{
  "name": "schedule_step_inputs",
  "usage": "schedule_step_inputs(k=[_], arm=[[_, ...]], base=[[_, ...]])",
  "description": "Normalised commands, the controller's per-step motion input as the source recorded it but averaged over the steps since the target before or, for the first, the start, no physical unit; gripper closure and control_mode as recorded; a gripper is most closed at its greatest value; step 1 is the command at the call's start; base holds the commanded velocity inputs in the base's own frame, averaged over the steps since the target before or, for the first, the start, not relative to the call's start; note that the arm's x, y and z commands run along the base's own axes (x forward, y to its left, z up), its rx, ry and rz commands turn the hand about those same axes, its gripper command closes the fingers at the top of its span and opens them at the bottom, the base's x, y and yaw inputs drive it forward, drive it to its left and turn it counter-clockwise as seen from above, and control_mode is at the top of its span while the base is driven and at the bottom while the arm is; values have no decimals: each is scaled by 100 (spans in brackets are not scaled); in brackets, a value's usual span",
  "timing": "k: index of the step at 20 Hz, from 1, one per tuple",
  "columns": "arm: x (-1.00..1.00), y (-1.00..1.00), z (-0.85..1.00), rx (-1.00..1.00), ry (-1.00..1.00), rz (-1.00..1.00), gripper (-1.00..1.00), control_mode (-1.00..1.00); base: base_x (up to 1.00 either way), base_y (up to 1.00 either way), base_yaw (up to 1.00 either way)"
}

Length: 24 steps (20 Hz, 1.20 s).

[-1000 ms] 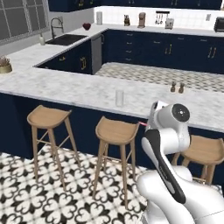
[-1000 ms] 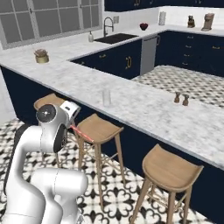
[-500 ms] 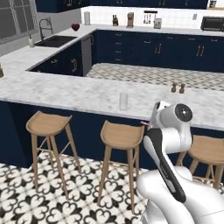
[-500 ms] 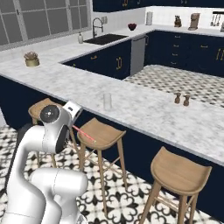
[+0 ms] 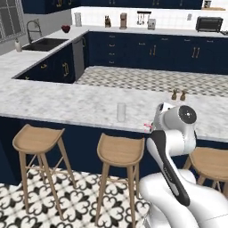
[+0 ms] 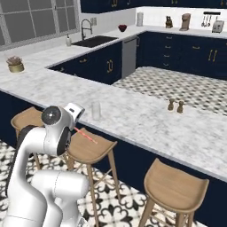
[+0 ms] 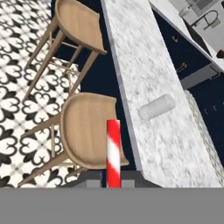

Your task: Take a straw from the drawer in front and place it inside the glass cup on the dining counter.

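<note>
Tool (image 7: 113, 183) clamped tight on thin red-and-white striped straw (image 7: 113, 151), low centre in the hand view, above round wooden stool (image 7: 87, 131); clear glass cup (image 7: 156, 106) stands on white marbled table (image 7: 144, 57), right of centre.

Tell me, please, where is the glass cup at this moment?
The glass cup stands upright on the dining counter, near its front edge, above the middle wooden stool in the left base view, left of the two brown shakers.
</note>
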Motion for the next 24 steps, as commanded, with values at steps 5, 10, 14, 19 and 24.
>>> schedule_step_inputs(k=[5, 10, 14, 19, 24], arm=[[0, 0, 0, 0, 0, 0, 100, 100], [0, 0, 0, 0, 0, 0, 100, 100], [0, 0, 0, 0, 0, 0, 100, 100], [0, 0, 0, 0, 0, 0, 100, 100], [34, 2, 22, 0, -13, -4, 100, -100]], base=[[54, 20, -10], [50, 28, -8], [49, 29, -8], [45, 22, -7], [0, 0, 0]])
